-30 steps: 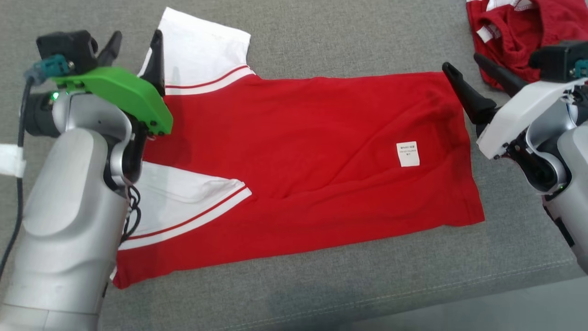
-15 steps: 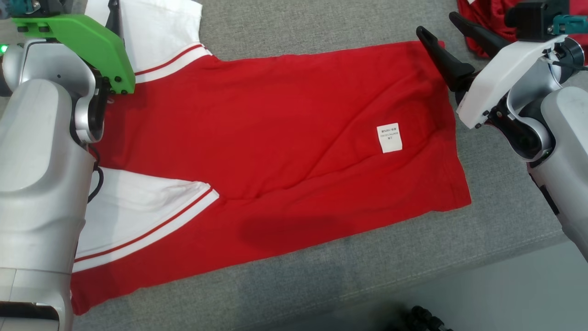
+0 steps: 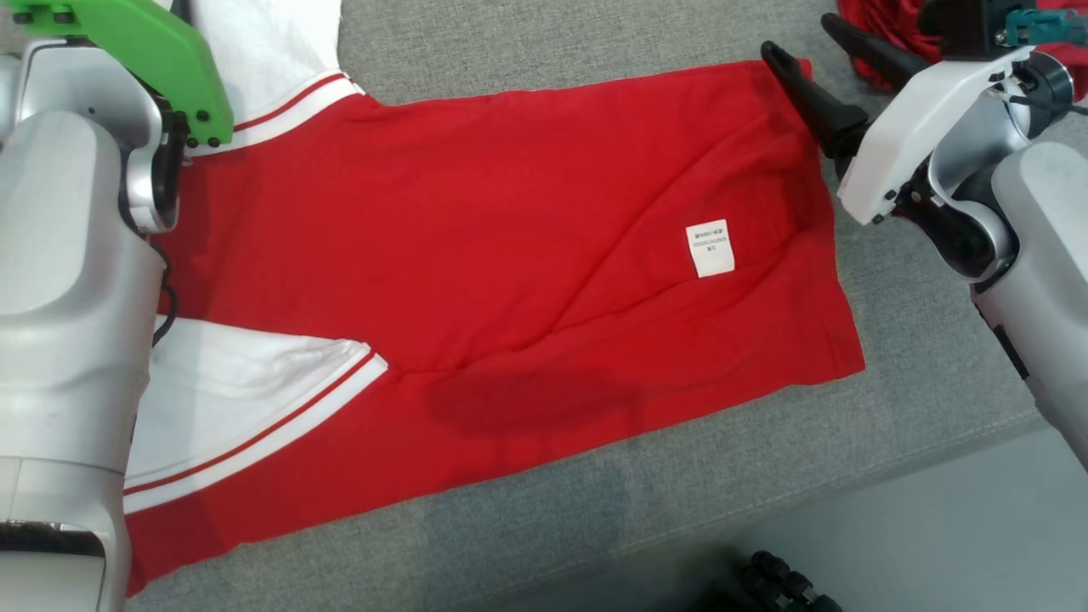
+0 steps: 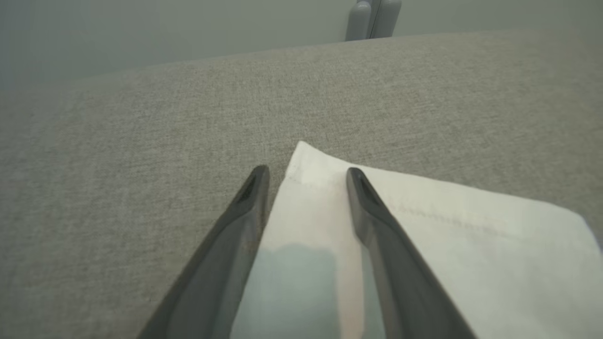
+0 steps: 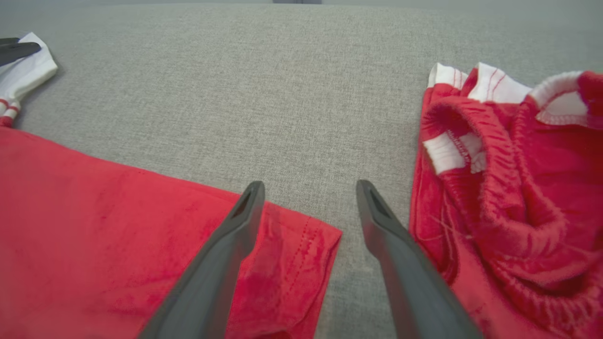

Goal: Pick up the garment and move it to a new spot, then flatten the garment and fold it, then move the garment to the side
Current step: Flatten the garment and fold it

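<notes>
The garment (image 3: 510, 212) is a red T-shirt with white sleeves, spread flat on the grey cushion (image 3: 552, 42) with a white label (image 3: 710, 248) near the hem. My left gripper (image 4: 306, 172) is open over the corner of the far white sleeve (image 4: 447, 235): one finger lies over the cloth and the other over the bare cushion beside it. My right gripper (image 3: 799, 36) is open at the far hem corner (image 5: 301, 235). Its left finger hangs over the red cloth and its right finger over the cushion (image 5: 282, 94).
A second red garment (image 5: 518, 188) lies bunched just right of my right gripper (image 5: 309, 184). The cushion's front edge runs along the lower right, with pale floor (image 3: 935, 527) beyond it. A dark object (image 3: 782, 586) sits at the bottom edge.
The head camera has shifted, so the shirt sits higher and further left. My left arm has reached further over the far sleeve. My right fingers have come down at the far hem corner.
</notes>
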